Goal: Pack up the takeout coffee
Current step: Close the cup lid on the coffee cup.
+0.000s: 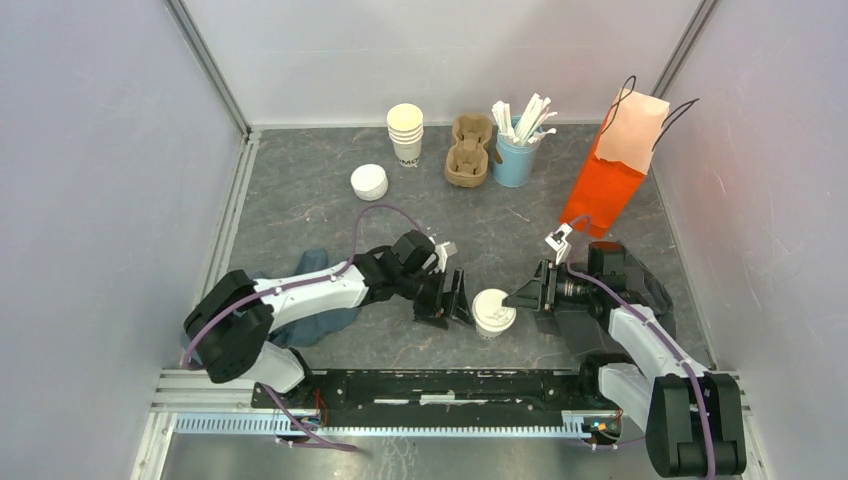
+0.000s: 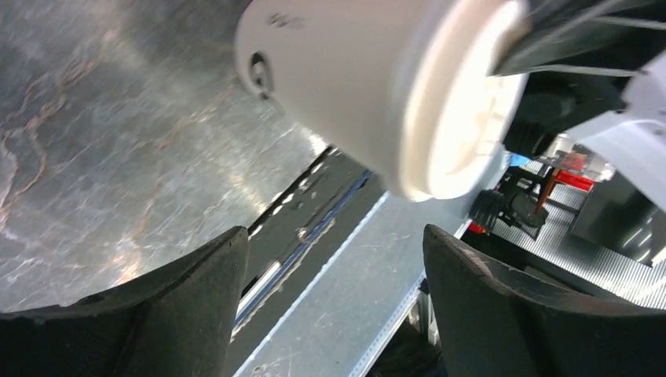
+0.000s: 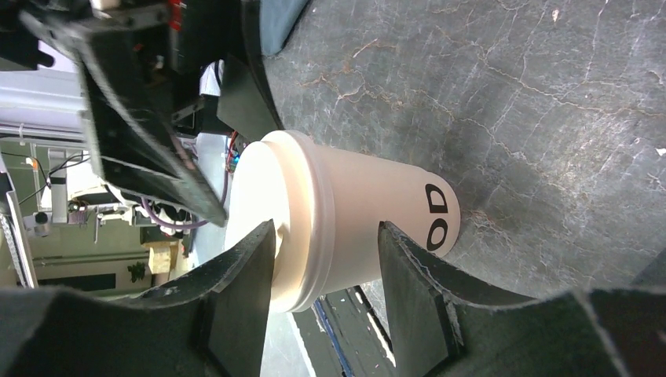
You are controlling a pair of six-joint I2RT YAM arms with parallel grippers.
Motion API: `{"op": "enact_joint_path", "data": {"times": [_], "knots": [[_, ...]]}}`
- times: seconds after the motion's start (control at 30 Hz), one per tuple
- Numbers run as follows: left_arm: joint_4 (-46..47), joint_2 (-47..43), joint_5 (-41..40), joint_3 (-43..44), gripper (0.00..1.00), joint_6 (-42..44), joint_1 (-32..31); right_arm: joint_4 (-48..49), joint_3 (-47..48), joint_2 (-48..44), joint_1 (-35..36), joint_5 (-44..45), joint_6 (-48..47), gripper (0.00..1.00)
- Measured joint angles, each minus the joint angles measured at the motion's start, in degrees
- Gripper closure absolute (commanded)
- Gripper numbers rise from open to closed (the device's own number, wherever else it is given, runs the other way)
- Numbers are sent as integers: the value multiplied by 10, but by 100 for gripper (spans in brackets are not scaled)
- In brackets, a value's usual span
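Note:
One takeout coffee cup [image 1: 493,312], cream-white with a white sip lid, stands upright on the grey table near the front edge. A second lidded cup is not in view. My left gripper [image 1: 458,300] is open and empty just left of the cup. In the left wrist view the cup [image 2: 369,86] sits beyond the fingertips of that gripper [image 2: 334,232]. My right gripper [image 1: 520,296] is open, close against the cup's right side. In the right wrist view, with its gripper [image 3: 326,224], one finger [image 3: 243,290] lies before the lid and the other before the cup [image 3: 353,204] wall.
At the back stand a stack of lidless cups [image 1: 405,133], a stack of loose lids [image 1: 369,181], a brown pulp cup carrier [image 1: 470,150], a blue cup of stirrers [image 1: 515,155] and an orange paper bag [image 1: 610,175]. A blue cloth [image 1: 310,300] lies under the left arm.

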Motion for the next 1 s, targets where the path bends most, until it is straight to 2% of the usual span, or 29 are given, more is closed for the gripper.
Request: {"op": "enact_joint_path", "data": {"times": [0.13,0.23,0.37,1.0], "knots": [[25,-13,3,19,19,-10,3,-4,2,0,0,0,-5,45],[37,-10,6,20,30,-23,10,-5,3,0,1,0,-7,45],[40,3,6,20,39,-32,23,-7,4,2,2,1,-9,45],[50,23,18,18,56,-32,31,-6,3,2,4,5,-10,45]]}}
